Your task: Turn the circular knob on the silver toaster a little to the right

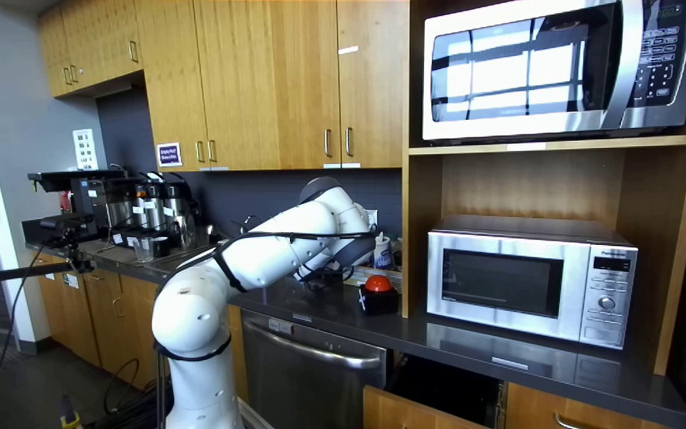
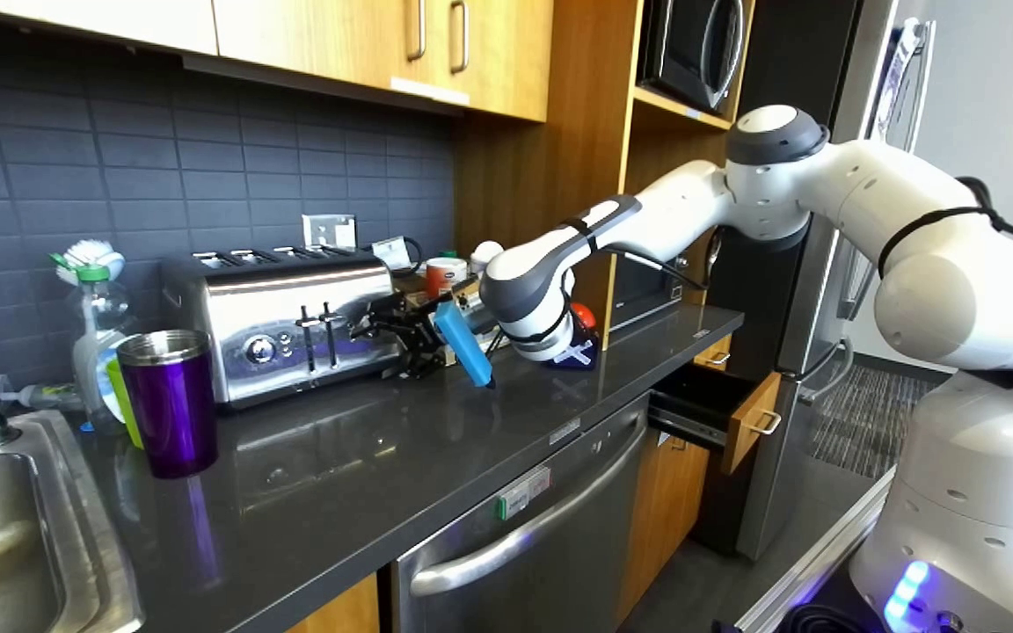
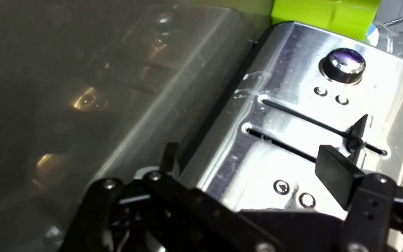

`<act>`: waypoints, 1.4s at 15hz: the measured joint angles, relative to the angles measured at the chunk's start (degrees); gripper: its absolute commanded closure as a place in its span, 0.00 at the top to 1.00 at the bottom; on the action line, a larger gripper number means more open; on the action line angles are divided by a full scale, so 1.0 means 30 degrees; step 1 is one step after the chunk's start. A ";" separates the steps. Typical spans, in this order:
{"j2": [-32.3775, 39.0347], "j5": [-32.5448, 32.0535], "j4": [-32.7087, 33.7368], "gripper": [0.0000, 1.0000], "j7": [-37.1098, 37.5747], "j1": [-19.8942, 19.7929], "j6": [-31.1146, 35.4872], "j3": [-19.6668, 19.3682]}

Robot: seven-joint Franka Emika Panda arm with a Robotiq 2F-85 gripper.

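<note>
Standing by, I find the silver toaster [image 2: 282,303] on the dark surface [image 2: 339,492], near the tiled wall [image 2: 58,189], its circular knob [image 3: 345,65] past the levers [image 3: 360,131] from where the jaws are. Those jaws are spread well apart at the toaster's front, gripping nothing; whether a finger [image 3: 332,171] touches a lever, I can't tell.

That closeness worries me. If the arm [image 2: 867,185] went straight across to the knob, I'd expect a finger to catch a lever and press it down, or to nudge the whole toaster along. The knob looks smooth and shiny, so a shallow or off-centre hold would likely slide round it without turning it; too strong a twist could overshoot the small turn wanted. A purple tumbler [image 2: 174,404] stands upright near the toaster's knob end, and a wide swing that way might topple it. The blue block [image 2: 464,343] beside the jaws tilts down toward the surface and could scrape if the arm dips.

As for writing, the lower microwave [image 1: 515,286] says "Panasonic", and a purple sign [image 1: 170,154] at the bottom of a cabinet [image 1: 176,83] seems to read "Empty Pot? Brew a Pot." The keypad [image 1: 657,65] of the upper microwave [image 1: 504,65] and the tags [image 2: 524,492] on the dishwasher [image 1: 307,387] are too small to make out from here. On the toaster I can read no name.
</note>
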 measured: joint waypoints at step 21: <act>-0.1815 0.0433 -0.0038 0.44 -0.0060 -0.0287 0.0005 0.0125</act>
